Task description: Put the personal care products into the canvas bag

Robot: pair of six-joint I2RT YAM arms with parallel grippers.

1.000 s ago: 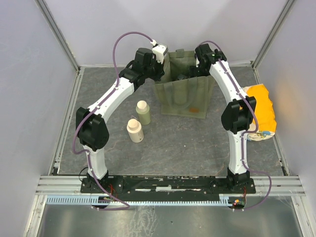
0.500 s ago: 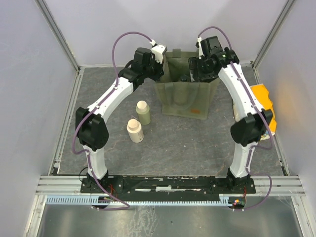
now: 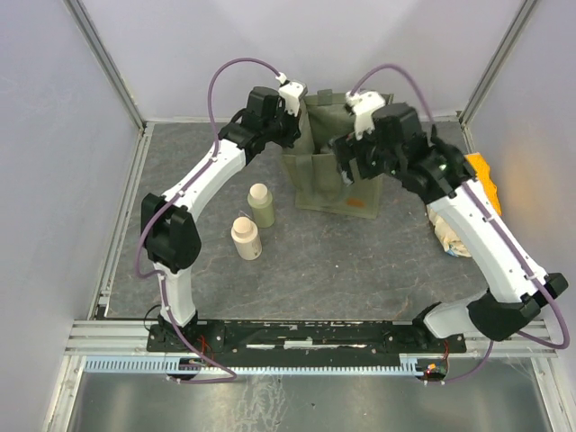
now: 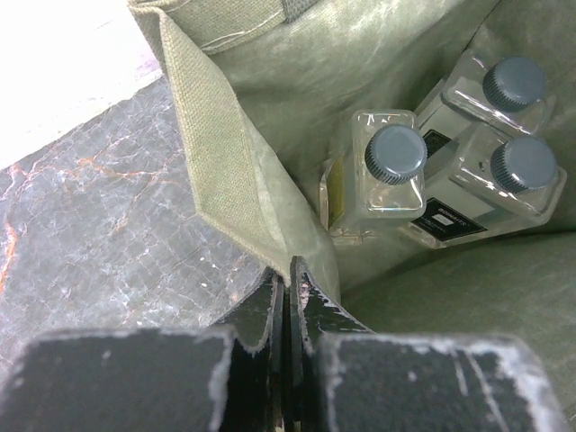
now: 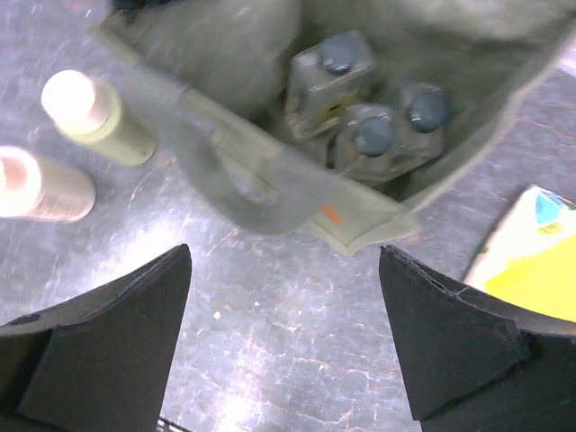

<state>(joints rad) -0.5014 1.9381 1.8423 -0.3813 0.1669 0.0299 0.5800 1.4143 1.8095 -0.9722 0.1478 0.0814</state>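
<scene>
Left gripper [image 4: 290, 270]: jaws pressed together, clamped on the left rim of the canvas bag [image 3: 337, 184]. Right gripper [image 5: 283, 256]: jaws wide apart, holding nothing, touching nothing, hanging over the bag's front right side.

Bag stands upright, mouth open upward. Inside it, three clear square bottles [image 4: 387, 180] sit packed together, touching, long axes about vertical, dark caps pointing up at the mouth.

Olive-green bottle [image 3: 261, 207] is just left of the bag on the table [image 3: 342, 261], upright, pale cap up. Cream bottle [image 3: 246, 238] is left of the bag too, nearer the arm bases, upright, cap up, close to the olive one.

Orange and cream packet [image 3: 480, 169] lies right of the bag.
</scene>
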